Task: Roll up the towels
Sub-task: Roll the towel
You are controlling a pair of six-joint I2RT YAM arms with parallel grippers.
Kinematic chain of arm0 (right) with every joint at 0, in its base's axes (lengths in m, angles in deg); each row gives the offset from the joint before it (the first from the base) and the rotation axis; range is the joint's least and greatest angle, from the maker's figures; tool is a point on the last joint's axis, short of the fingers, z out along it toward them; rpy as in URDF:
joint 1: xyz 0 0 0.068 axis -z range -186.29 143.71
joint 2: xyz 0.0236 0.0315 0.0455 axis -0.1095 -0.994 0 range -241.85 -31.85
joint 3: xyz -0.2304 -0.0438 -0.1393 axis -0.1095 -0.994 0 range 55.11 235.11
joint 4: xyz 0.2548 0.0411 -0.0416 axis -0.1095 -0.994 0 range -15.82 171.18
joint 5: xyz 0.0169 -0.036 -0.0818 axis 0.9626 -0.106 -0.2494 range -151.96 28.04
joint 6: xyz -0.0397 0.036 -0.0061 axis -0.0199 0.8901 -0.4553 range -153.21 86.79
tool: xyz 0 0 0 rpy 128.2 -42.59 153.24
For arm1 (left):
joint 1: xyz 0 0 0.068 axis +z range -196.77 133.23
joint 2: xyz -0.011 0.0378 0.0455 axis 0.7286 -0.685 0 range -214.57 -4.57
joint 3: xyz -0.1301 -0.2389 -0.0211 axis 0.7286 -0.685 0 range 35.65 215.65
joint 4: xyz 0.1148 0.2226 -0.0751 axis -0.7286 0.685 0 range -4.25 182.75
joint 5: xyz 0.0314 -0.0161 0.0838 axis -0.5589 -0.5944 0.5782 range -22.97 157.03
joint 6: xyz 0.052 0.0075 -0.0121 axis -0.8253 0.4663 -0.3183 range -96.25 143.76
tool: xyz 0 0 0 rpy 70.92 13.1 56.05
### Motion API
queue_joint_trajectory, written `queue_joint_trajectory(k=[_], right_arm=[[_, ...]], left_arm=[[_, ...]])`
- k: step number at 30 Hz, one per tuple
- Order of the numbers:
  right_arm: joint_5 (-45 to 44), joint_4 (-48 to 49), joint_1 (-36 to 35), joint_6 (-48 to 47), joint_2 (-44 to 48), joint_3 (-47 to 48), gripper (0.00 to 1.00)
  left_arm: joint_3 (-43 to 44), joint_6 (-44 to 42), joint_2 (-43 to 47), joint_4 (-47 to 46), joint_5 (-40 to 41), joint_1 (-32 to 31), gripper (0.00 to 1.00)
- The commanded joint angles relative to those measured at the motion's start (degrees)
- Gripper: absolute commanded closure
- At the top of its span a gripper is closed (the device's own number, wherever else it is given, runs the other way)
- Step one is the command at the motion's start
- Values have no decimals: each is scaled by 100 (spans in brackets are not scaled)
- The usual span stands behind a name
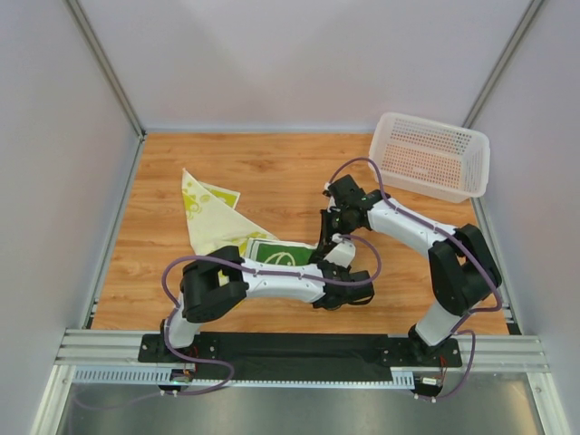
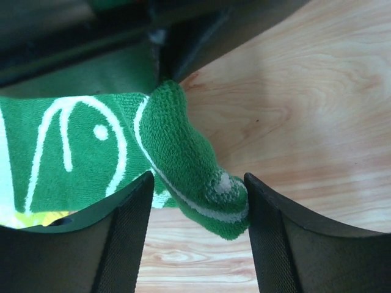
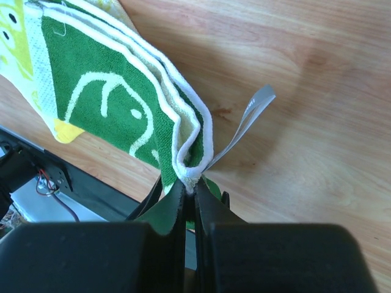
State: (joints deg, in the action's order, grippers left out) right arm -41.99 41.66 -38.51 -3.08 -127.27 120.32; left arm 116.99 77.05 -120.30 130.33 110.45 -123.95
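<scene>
Right gripper (image 3: pixel 190 194) pinching green towel (image 3: pixel 104 91) corner; left gripper (image 2: pixel 197 201) open, straddling fold.

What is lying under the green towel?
The cream-yellow towel pokes out from beneath the green towel toward the far left. How far it runs underneath is hidden by the green cloth and the left arm.

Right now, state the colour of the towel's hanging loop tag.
Grey loop tag, clearest in right wrist view.
</scene>
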Motion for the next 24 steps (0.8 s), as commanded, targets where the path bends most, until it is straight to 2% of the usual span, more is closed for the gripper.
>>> queue_joint_trajectory(k=[1,8,14,16,24], right_arm=[[306,-46,-20,72,234,141,100],[332,-55,-20,116,234,150,100],[534,-46,-12,204,216,176,100],[596,-46,15,230,251,176,100],[824,-29,59,274,304,132,100]], left_arm=[[136,479,-108,411,386,-24,33],[172,752,-82,605,361,-33,38],[487,1059,-196,903,483,-147,31],[619,1200,-327,1201,579,-147,30],[874,1288,-451,1369,720,-253,30]])
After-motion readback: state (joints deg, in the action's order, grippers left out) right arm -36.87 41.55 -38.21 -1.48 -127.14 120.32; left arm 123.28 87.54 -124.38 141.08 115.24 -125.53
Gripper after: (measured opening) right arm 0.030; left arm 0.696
